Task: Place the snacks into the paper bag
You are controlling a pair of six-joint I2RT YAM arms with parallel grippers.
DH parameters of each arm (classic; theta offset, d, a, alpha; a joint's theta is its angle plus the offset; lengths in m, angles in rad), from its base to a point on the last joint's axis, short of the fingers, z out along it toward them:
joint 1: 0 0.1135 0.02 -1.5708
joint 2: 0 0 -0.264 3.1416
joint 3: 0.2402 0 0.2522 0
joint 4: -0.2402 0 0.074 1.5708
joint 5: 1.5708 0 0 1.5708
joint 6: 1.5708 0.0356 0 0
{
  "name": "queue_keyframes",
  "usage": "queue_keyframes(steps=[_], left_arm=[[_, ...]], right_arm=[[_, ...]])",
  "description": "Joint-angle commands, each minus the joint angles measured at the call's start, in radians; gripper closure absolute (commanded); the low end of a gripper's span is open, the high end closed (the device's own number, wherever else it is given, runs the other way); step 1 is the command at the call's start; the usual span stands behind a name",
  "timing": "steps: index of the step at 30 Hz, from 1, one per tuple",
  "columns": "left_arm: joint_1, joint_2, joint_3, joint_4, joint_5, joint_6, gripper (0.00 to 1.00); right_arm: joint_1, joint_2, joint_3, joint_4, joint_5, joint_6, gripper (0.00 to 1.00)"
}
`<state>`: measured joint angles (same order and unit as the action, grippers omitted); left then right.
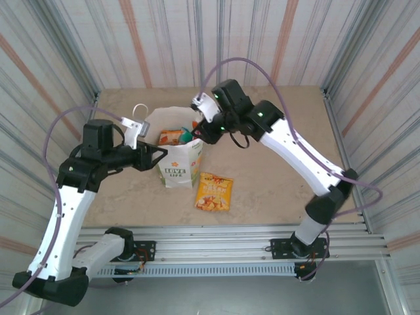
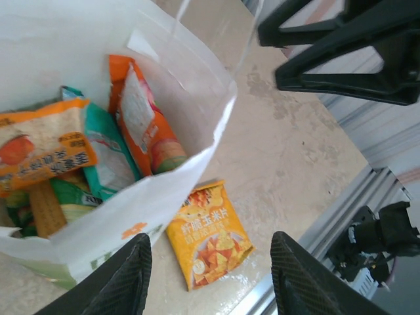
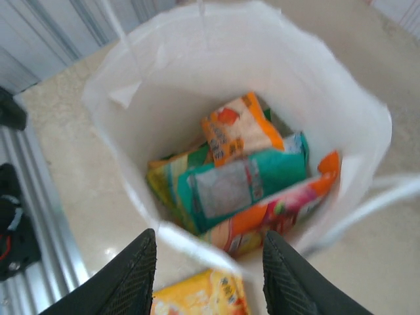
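The paper bag (image 1: 178,172) stands upright near the middle of the counter (image 1: 275,184), with its mouth open. Several snacks already lie inside, among them an orange packet (image 3: 239,128) and a teal packet (image 3: 243,184). One yellow packet (image 1: 214,191) is not yet in; it lies flat on the counter just in front of the bag, on the right side of it. The right claw (image 3: 210,236) hangs over the bag mouth with its fingers spread and nothing between them. The left claw (image 2: 210,237) is at the left rim of the bag, also spread and pinching nothing; whether one finger touches the paper I cannot tell. I judge that the step in hand is to work at the bag itself with both claws. To do it well, both claws should move gently, because the light bag probably tips easily. Then it should come down on the packet near one sealed edge, since the glossy foil can slip under the fingers. It should close firmly, carry the packet above the opening and let it go low inside, while the left claw keeps beside the rim to steady the bag.
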<state>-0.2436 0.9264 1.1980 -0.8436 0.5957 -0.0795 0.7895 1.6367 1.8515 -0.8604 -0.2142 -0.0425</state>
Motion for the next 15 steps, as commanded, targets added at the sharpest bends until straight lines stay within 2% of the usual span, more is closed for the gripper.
queue_keyframes(steps=[1,6,10,15], left_arm=[[-0.042,-0.036,-0.059,0.026,0.018,-0.052,0.48],[-0.103,-0.077,-0.160,0.028,-0.008,-0.115,0.49],[-0.155,-0.116,-0.247,0.054,-0.023,-0.181,0.52],[-0.305,-0.166,-0.383,0.124,-0.113,-0.306,0.54]], right_arm=[[-0.009,-0.134,-0.150,0.050,0.013,0.168,0.53],[-0.024,-0.285,-0.412,0.113,0.003,0.350,0.52],[-0.034,-0.366,-0.642,0.239,-0.059,0.528,0.52],[-0.077,-0.375,-0.850,0.273,-0.111,0.646,0.51]])
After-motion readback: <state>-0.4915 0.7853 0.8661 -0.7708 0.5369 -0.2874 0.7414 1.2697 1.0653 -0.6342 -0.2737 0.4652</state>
